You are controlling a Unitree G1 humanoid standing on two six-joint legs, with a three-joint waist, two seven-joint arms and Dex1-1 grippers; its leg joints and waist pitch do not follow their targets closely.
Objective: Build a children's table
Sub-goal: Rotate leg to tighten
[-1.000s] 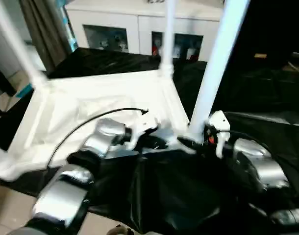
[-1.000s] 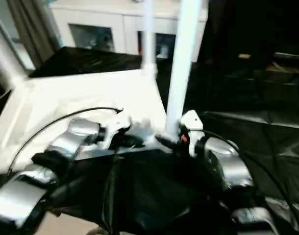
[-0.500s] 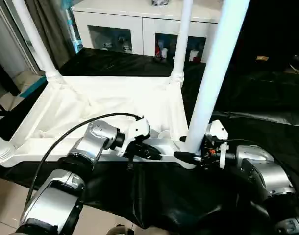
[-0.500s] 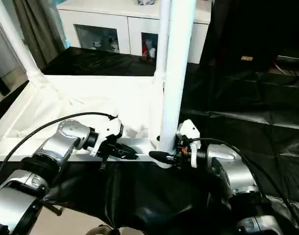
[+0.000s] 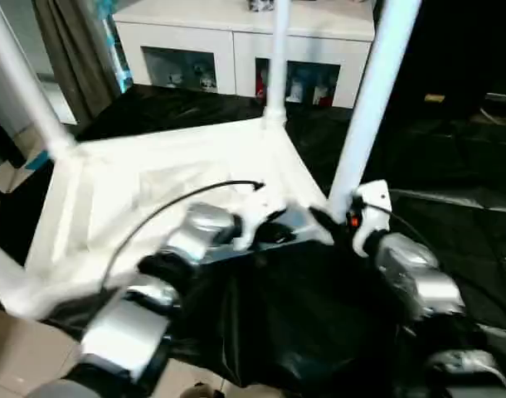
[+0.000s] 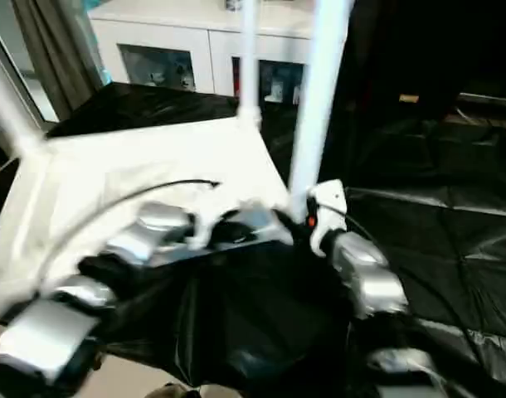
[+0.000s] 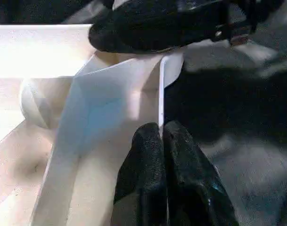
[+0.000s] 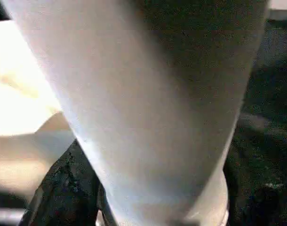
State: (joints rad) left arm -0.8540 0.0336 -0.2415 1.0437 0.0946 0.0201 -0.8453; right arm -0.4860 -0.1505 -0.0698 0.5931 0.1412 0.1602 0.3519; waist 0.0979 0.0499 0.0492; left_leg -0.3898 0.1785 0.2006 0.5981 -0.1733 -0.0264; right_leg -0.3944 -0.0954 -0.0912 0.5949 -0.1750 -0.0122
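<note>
The children's table lies upside down on black sheeting, its white underside (image 5: 153,178) facing up with the legs standing upward. My left gripper (image 5: 278,232) is at the near rim, by the near right corner. In the left wrist view its fingers (image 7: 143,155) are shut on the thin rim edge (image 7: 161,94). My right gripper (image 5: 332,220) is at the base of the near right leg (image 5: 369,108). In the right wrist view that leg (image 8: 148,103) runs between black fingers (image 8: 63,188) that hug it. A far leg (image 5: 278,66) and a left leg (image 5: 21,83) also stand up.
A white cabinet (image 5: 236,41) with glass-fronted shelves stands behind the table. Black sheeting (image 5: 303,332) covers the floor in front and to the right. A dark curtain (image 5: 70,50) hangs at the far left, with light floor tiles (image 5: 12,356) at the near left.
The table has swung round with the grippers, while the room has stayed nearly in place. Both grippers keep their places at the table's near right corner.
</note>
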